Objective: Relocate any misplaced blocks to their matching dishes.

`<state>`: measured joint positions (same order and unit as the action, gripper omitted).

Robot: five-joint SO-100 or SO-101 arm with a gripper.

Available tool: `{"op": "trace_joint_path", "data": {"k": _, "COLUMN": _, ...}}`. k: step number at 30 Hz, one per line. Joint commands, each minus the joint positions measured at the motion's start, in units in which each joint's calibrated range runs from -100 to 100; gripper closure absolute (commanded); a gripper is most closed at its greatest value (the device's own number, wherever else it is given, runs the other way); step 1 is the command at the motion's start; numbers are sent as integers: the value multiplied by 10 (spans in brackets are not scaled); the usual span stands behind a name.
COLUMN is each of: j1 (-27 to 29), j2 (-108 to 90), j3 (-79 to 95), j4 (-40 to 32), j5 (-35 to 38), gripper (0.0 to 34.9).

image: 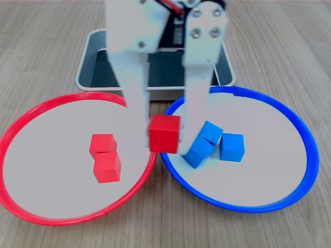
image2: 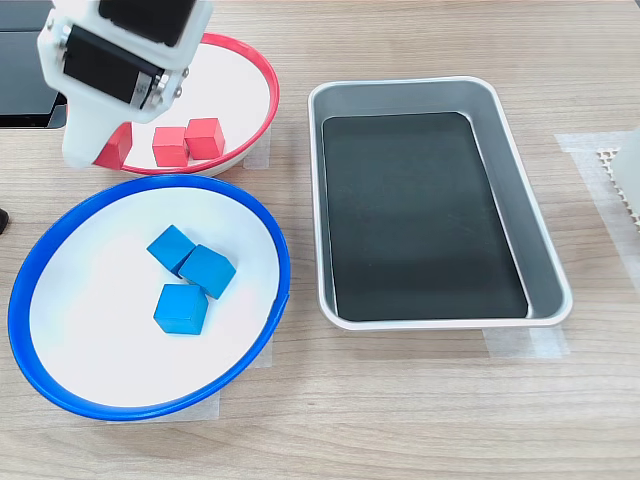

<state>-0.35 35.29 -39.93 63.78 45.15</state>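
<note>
My gripper [image: 164, 140] is shut on a red block [image: 164, 133], held between its two white fingers where the rims of the two dishes meet. In the second exterior view only a corner of that block [image2: 115, 150] shows beside the gripper [image2: 100, 152], at the red dish's near edge. Two red blocks [image: 102, 143] [image: 107, 167] lie together in the red-rimmed dish [image: 51, 170]. Three blue blocks [image: 211, 132] [image: 198, 153] [image: 231, 147] cluster in the blue-rimmed dish [image: 258, 170].
A rectangular grey metal tray [image: 85, 77] with a dark bottom stands behind the dishes, holding nothing; it fills the second exterior view's right [image2: 400, 95]. The arm's white body hides part of it. Everything rests on a wooden tabletop [image2: 420, 400].
</note>
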Motion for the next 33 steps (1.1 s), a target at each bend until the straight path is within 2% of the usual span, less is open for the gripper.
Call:
{"op": "trace_joint_path", "data": {"k": 1, "j1": 26, "j2": -61, "j3": 39, "j4": -22, "j5": -18, "gripper": 346}}
{"op": "trace_joint_path", "data": {"k": 13, "j1": 97, "j2": -81, "j3": 118, "j4": -90, "j5": -70, "gripper": 346}}
{"op": "trace_joint_path", "data": {"k": 24, "j1": 140, "j2": -21, "j3": 112, "j4": -120, "j5": -55, "gripper": 346}}
{"op": "trace_joint_path", "data": {"k": 33, "j1": 144, "j2": 25, "j3": 89, "j4": -117, "j5": -39, "gripper": 346}}
